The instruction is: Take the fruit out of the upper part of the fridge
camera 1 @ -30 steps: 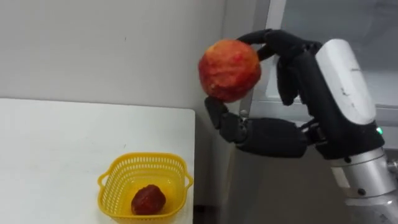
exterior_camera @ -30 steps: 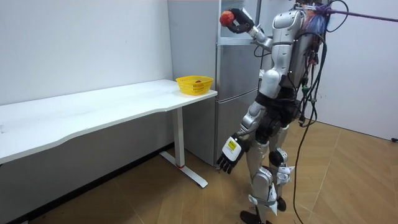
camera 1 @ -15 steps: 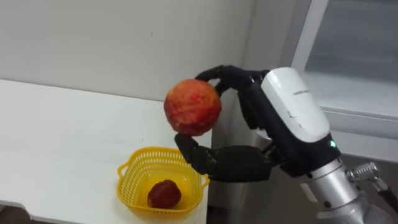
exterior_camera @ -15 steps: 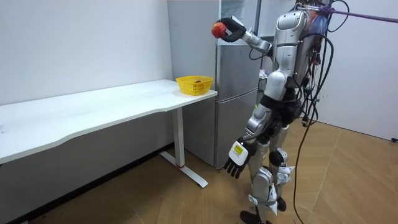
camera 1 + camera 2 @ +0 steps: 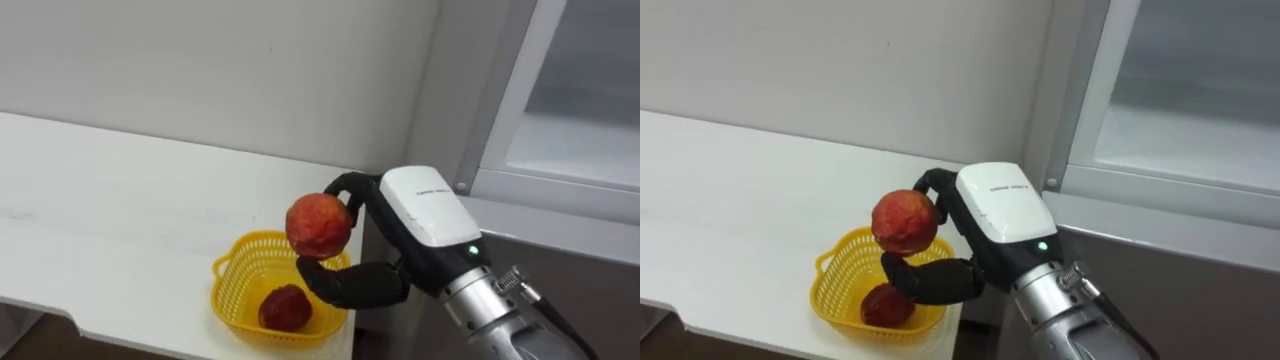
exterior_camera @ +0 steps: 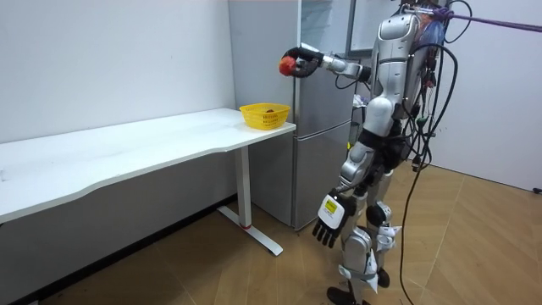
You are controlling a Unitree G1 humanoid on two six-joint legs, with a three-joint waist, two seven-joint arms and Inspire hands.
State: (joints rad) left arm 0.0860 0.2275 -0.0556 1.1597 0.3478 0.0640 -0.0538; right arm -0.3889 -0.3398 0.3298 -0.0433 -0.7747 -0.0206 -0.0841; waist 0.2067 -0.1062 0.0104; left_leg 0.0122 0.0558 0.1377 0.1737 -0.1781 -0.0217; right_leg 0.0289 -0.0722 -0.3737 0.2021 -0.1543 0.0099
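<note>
1. the round red-orange fruit (image 5: pixel 319 226) is sitting in the right hand (image 5: pixel 425 205), up in the air just over the yellow basket (image 5: pixel 222 272) and not touching it.
2. the fingers (image 5: pixel 352 285) are curling round the fruit, the thumb underneath and the others over the top and back, so it's gripping firmly.
3. the fruit is looking light, firm and a bit rough-skinned. it's probably not slippery but likely bruising if squeezed hard or dropped, and the best hold is wrapping round its widest part, as now.
4. a darker red fruit (image 5: pixel 285 307) is lying inside the basket, below the held one.
5. the basket is standing at the end corner of the white tabletop (image 5: pixel 120 230), next to the fridge (image 6: pixel 326 127).
6. the robot is standing in front of the fridge, reaching the right arm out toward the basket.
7. the left hand (image 6: pixel 329 219) is hanging low by the leg, fingers straight and holding nothing.
</note>
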